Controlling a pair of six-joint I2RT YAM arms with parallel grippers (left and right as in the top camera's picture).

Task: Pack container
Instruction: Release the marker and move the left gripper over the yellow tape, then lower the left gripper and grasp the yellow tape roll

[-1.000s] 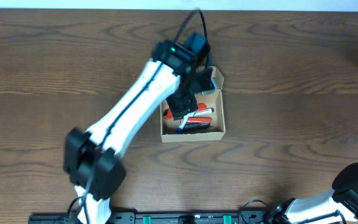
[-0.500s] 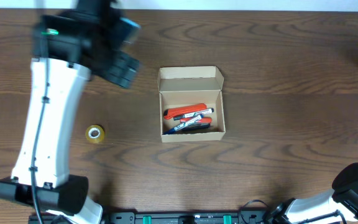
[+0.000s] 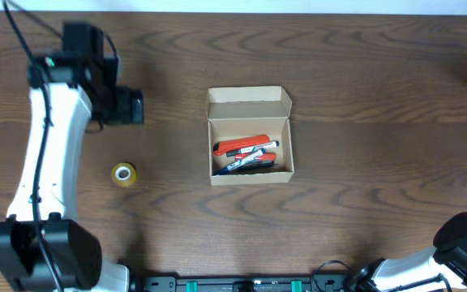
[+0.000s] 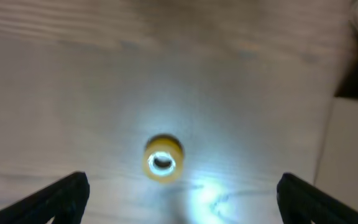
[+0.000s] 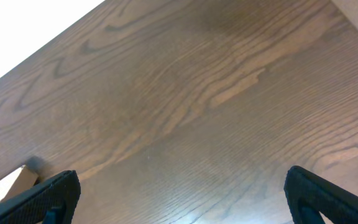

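The container (image 3: 250, 175) is a small tan cardboard box at the table's middle, its flap lid (image 3: 248, 98) open toward the far side. Inside lie red markers (image 3: 244, 147) and a blue pen (image 3: 235, 165). A small yellow roll (image 3: 123, 173) lies on the table left of the box. My left gripper (image 3: 125, 107) hovers above the table, left of the box and beyond the roll. In the left wrist view the gripper (image 4: 182, 199) is open and empty, with the roll (image 4: 163, 159) below it. My right gripper (image 5: 182, 193) is open and empty over bare wood.
The right arm's base (image 3: 460, 243) sits at the table's front right corner. A corner of cardboard (image 5: 14, 182) shows at the left edge of the right wrist view. The table is dark wood grain.
My left arm has swung from over the box to the left side of the table. The box contents and the yellow roll are now uncovered.
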